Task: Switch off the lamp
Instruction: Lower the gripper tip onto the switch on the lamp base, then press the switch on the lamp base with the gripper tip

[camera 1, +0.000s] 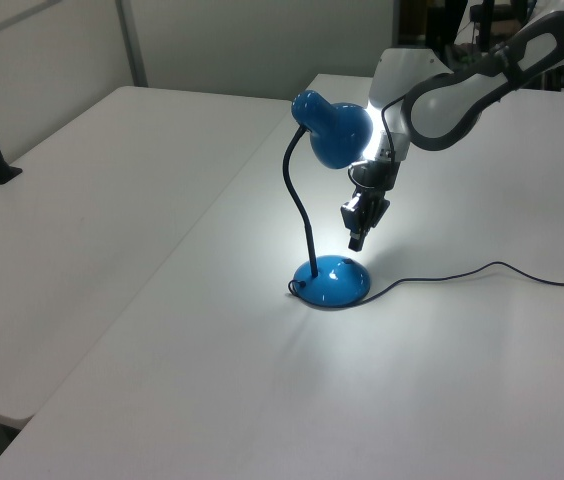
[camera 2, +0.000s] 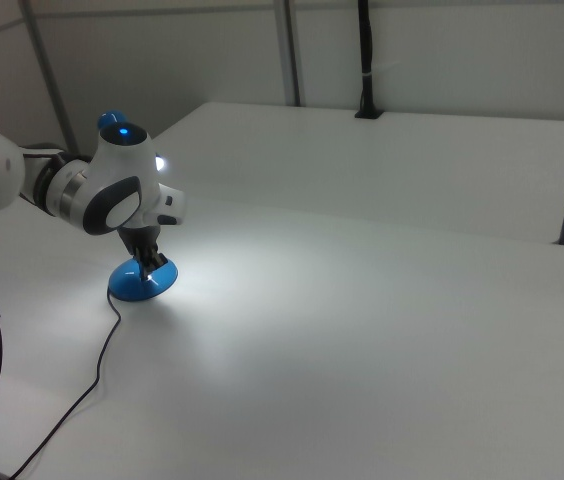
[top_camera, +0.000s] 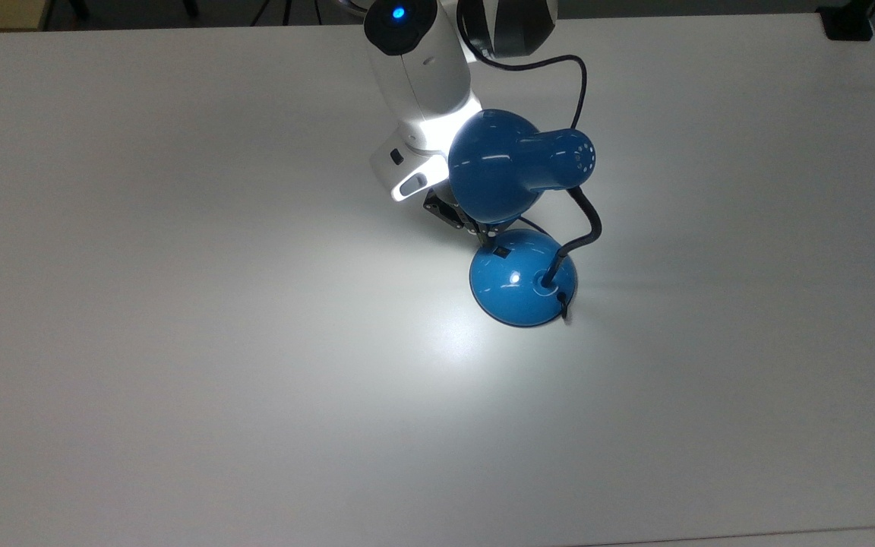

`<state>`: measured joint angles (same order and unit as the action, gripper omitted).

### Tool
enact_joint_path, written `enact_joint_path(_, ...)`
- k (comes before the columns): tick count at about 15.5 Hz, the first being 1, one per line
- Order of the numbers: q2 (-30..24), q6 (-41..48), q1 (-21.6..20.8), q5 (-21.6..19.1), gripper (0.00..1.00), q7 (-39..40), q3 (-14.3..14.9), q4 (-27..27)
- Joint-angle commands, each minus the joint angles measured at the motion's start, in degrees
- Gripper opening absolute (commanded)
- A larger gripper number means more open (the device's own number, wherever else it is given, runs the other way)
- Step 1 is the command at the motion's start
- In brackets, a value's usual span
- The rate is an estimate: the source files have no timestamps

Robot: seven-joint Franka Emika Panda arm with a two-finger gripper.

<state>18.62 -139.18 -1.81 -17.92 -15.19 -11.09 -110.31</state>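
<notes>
One lamp (camera 1: 332,135) lit, upright on white worktop (top_camera: 179,342) | arm reaches under shade, fingers (camera 1: 356,238) point down just above base switch | finger gap: shut

The lamp (camera 1: 330,200) stands lit on the white table (camera 1: 162,330), casting a bright pool around its blue base (camera 1: 332,282). The gripper (camera 1: 356,240) hangs just above the base, beside the shade (camera 1: 337,130). A black cord (camera 1: 482,270) trails toward the left view's right.
</notes>
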Motion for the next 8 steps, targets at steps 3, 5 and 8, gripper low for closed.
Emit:
enact_joint_path(3,1.3,-4.2,-1.2,-1.4,0.00,-1.1,-0.1,-0.2)
enact_joint_path(5,1.3,-4.7,-1.3,-1.7,0.00,-1.1,-0.1,-0.2)
enact_joint_path(8,1.4,-4.7,-1.3,-1.8,0.00,-1.1,-0.1,-0.2)
